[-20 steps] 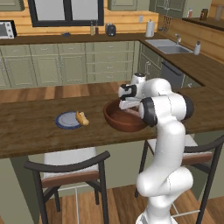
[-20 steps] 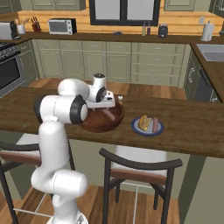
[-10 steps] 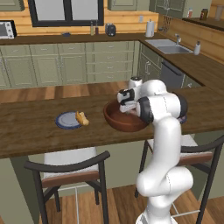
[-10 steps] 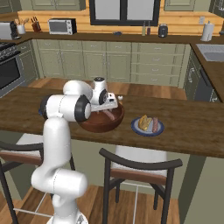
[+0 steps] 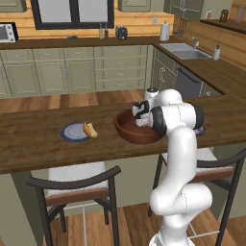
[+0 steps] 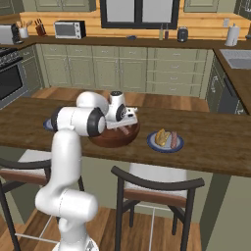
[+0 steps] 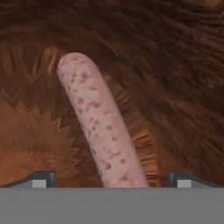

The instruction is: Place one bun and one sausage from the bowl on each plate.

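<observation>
The dark wooden bowl (image 5: 129, 132) (image 6: 105, 140) stands mid-counter with my gripper (image 5: 141, 122) (image 6: 126, 128) lowered into it. In the hand view a pinkish speckled sausage (image 7: 100, 122) lies on the bowl floor (image 7: 175, 87), running up between my fingertips (image 7: 41, 178); the gripper (image 7: 111, 180) is open and straddles its near end. One blue-grey plate (image 5: 71, 133) carries a bun (image 5: 89, 129). The other plate (image 6: 165, 146) carries a bun (image 6: 161, 137) and a sausage (image 6: 174, 140).
Two dark-framed stools (image 5: 77, 190) (image 6: 157, 191) stand under the counter's near edge (image 5: 57, 161). Cabinets, a sink (image 5: 185, 49) and a microwave (image 6: 67, 29) line the far walls, well away from the counter.
The hand has sunk deeper into the bowl, closer to the sausage. The jaws have stayed wide apart. Plates and food have not moved.
</observation>
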### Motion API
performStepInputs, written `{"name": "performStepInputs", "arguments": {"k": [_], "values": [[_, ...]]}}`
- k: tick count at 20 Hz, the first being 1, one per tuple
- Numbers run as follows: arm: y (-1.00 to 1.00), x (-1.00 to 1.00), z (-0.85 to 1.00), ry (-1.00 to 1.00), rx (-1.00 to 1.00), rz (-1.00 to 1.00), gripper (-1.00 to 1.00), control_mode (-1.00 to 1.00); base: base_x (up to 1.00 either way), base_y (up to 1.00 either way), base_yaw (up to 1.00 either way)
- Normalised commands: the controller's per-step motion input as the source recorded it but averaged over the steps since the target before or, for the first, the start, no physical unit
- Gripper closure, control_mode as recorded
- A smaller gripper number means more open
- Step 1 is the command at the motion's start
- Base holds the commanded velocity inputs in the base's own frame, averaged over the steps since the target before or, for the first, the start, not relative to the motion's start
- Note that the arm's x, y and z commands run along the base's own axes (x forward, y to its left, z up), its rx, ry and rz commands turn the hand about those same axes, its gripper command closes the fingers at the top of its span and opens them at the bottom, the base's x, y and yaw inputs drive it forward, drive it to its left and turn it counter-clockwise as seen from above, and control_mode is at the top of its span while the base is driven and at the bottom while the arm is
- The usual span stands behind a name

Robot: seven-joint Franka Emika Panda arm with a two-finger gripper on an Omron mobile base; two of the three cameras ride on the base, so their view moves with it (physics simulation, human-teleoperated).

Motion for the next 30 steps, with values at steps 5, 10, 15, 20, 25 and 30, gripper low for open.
{"name": "performStepInputs", "arguments": {"k": [5,10,15,20,25,30], "values": [[0.0,0.24,-0.33,0.0,-0.03,0.0,-1.0,-1.0,0.0,0.0,0.0],[0.0,0.02,-0.73,0.0,-0.06,0.0,1.0,-1.0,0.0,0.0,0.0],[0.0,0.0,-0.28,0.0,-0.01,0.0,1.0,-1.0,0.0,0.0,0.0],[0.19,-0.11,0.27,0.02,0.0,-0.03,1.0,-1.0,0.0,0.0,0.0],[0.54,-0.57,0.93,0.04,0.01,-0.02,1.0,-1.0,0.0,0.0,0.0],[0.68,-0.98,0.34,0.05,0.11,-0.13,1.0,-1.0,0.0,0.0,0.0]]}}
